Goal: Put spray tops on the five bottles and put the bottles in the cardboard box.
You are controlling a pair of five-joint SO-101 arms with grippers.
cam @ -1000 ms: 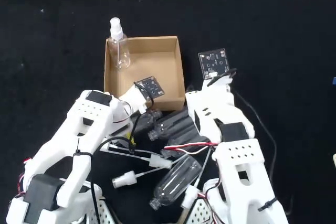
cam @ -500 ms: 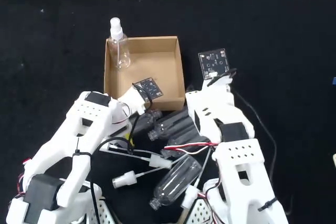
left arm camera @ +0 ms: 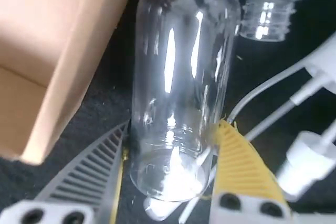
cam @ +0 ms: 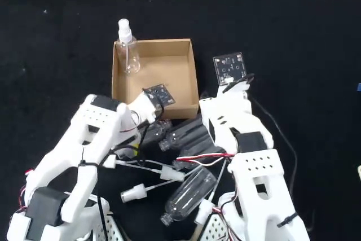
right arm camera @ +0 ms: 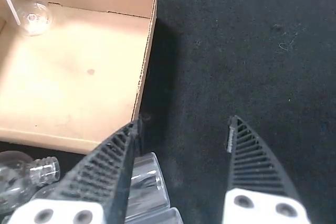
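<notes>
The cardboard box (cam: 169,74) lies open on the black table. One clear bottle with a white spray top (cam: 127,49) stands in its far left corner, also seen as the bottle (right arm camera: 31,17). My left gripper (left arm camera: 170,156) is shut on a capless clear bottle (left arm camera: 178,87) lying beside the box wall (left arm camera: 58,51), one finger on each side of its base. More capless bottles (cam: 180,134) (cam: 189,193) lie in front of the box. Loose spray tops (cam: 135,193) (cam: 169,173) rest near them. My right gripper (right arm camera: 181,129) stands open over bare table by the box's near right corner.
Both white arms (cam: 84,150) (cam: 248,156) crowd the near part of the table, with cables (cam: 203,156) across the bottles. Spray tubes (left arm camera: 273,87) run beside the held bottle. Black tabletop (cam: 293,55) stretches right of and behind the box.
The left arm has shifted slightly up and to the left, uncovering a white spray top by its forearm. The right arm and the other bottles have kept still.
</notes>
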